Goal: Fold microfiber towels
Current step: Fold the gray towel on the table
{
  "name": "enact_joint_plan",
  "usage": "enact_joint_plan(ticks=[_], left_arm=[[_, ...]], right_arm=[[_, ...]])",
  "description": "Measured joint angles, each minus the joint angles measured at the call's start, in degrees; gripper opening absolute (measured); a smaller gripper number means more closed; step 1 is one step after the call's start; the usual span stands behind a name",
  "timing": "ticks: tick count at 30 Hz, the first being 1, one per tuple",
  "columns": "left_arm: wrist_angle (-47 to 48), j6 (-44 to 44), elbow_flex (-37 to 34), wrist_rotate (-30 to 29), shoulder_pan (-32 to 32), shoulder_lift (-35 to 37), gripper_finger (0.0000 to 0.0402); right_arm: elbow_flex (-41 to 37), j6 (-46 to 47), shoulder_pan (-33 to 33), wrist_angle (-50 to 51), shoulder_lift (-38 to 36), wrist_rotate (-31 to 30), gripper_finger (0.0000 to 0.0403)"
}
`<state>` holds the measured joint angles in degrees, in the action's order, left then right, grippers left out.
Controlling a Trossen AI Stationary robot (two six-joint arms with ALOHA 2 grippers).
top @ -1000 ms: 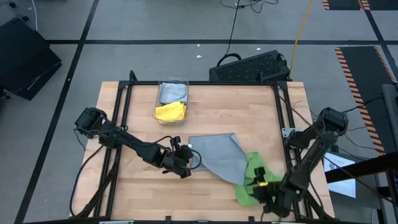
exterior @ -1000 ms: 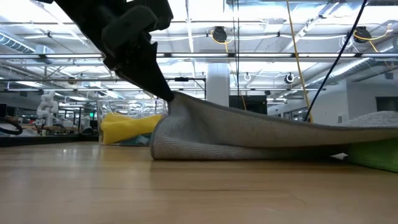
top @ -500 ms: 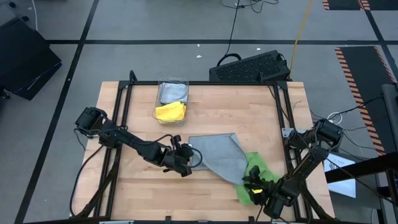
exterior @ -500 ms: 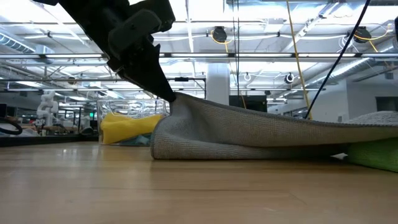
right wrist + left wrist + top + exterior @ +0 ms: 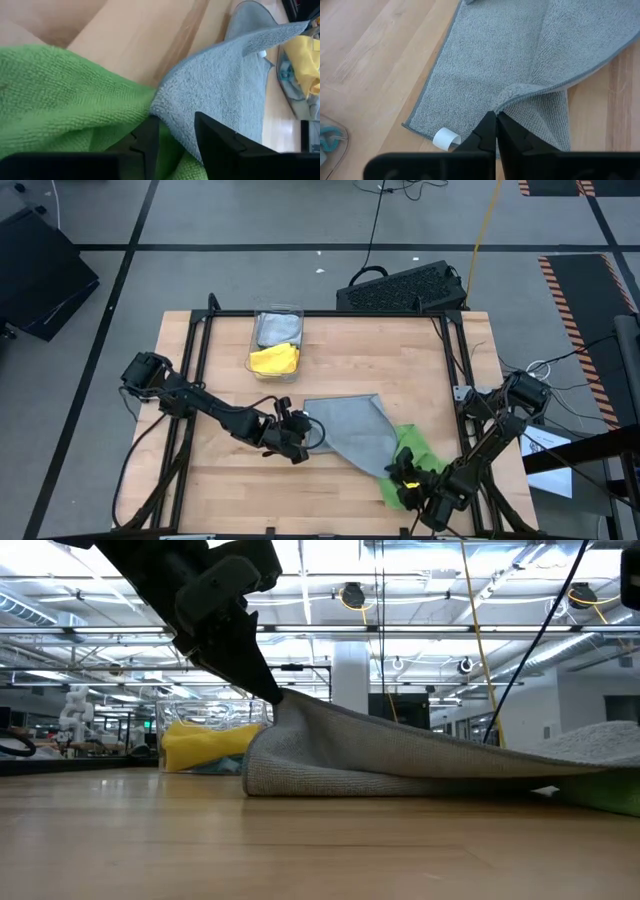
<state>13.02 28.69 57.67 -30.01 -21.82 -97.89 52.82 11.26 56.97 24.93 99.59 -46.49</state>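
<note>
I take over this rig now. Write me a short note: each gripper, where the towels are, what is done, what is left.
Left gripper: shut on the grey towel, pinching a lifted edge at mid-table.
Right gripper: at the grey towel's near-right corner, which lies between its fingers, over the green towel; not clamped yet.
Yellow towel and another grey one are in the clear bin at the far side.
Done: no finished fold on the table.
Left: fold grey, then green, then the rest.

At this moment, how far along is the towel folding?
Nothing looks folded. In hand: left claw shut on the grey towel; right claw straddles its near-right corner over the green towel, not clamped. Left: yellow towel and another in the bin.
</note>
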Motion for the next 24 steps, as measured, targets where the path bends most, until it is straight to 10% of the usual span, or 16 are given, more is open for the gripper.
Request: enact_joint_plan(ticks=[24], left_arm=[[0.0,-0.09,0.0,-0.05,0.04,0.0,0.0006]], right_arm=[[-5.6,-1.43,-3.66,-18.54,0.0,6.65,0.0047]])
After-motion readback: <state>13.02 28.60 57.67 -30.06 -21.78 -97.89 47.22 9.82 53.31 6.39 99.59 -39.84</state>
